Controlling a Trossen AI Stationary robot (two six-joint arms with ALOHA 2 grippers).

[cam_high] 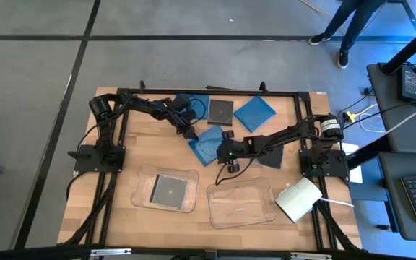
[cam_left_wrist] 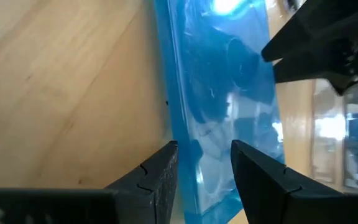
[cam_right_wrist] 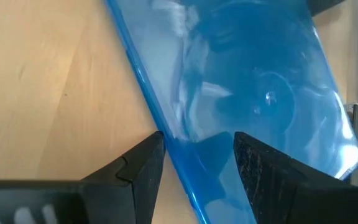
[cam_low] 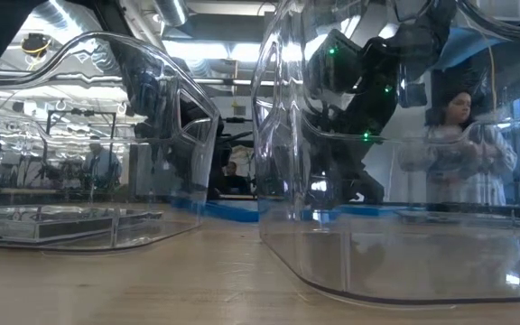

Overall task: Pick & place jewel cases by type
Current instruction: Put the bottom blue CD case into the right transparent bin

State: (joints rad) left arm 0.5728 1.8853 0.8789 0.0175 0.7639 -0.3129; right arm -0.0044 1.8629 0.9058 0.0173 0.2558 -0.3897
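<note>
Blue jewel case [cam_high: 209,144] lay mid-bench [cam_high: 121,209], both grippers at it. Left gripper [cam_left_wrist: 204,177] fingers straddled one edge, right gripper [cam_right_wrist: 197,180] fingers another; contact unclear. Advice: one arm lifts, other lets go; keep case level; carry to empty clear tray [cam_high: 240,204].

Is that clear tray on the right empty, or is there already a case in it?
Empty. In the high view the right clear tray shows only bare wood through it, while the left tray holds a dark case.

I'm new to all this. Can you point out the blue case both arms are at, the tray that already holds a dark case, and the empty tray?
blue case [cam_high: 209,144]: high view, its middle.
left tray [cam_high: 141,189]: high view, bare floor.
right tray [cam_high: 241,204]: high view, bare floor.
</note>
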